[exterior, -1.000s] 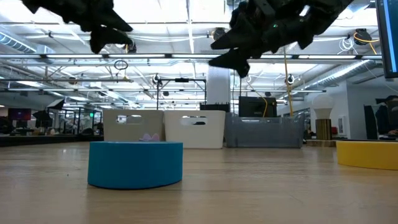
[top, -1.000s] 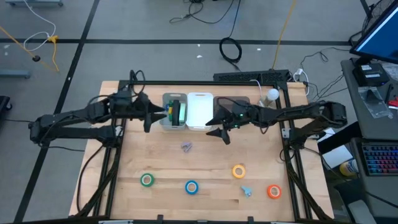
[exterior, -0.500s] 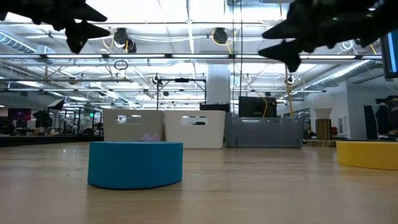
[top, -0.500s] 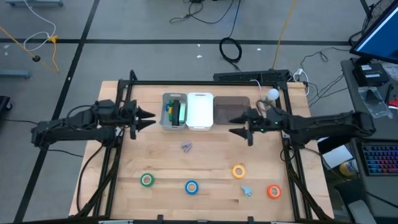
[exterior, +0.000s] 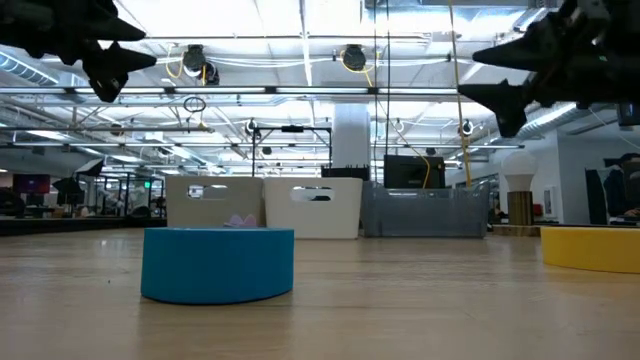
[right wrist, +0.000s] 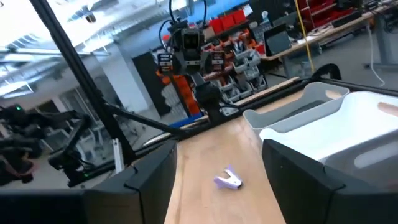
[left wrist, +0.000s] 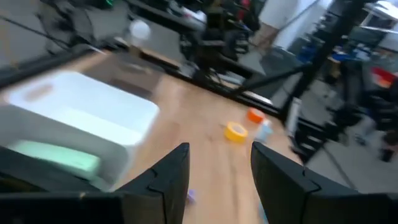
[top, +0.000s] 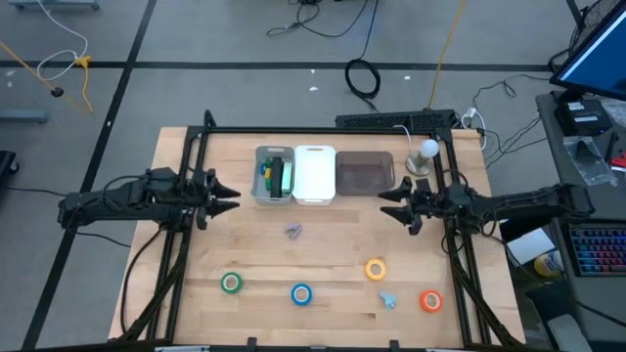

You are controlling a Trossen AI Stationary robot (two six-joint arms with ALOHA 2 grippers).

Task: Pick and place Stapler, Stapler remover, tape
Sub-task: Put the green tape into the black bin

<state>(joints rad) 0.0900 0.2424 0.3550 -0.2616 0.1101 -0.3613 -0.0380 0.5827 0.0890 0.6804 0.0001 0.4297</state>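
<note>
A green stapler lies in the grey bin at the table's far side. On the bare wood in the middle rests a small purple staple remover, which also shows in the right wrist view. Green, blue, yellow and orange tape rolls lie flat along the near side. My left gripper hangs open in the air left of the bins. My right gripper hangs open to their right. Both are empty.
A white bin and a dark grey bin stand beside the stapler's bin. A small pale blue object lies between the blue and orange rolls. A black frame runs along the table's far edge.
Both grippers have drawn back from the bins, still open and empty. The left one has gone toward the table's left edge. The right one has gone farther, toward the right edge, and its fingers have tipped upward. Both have stayed at about the same height.
</note>
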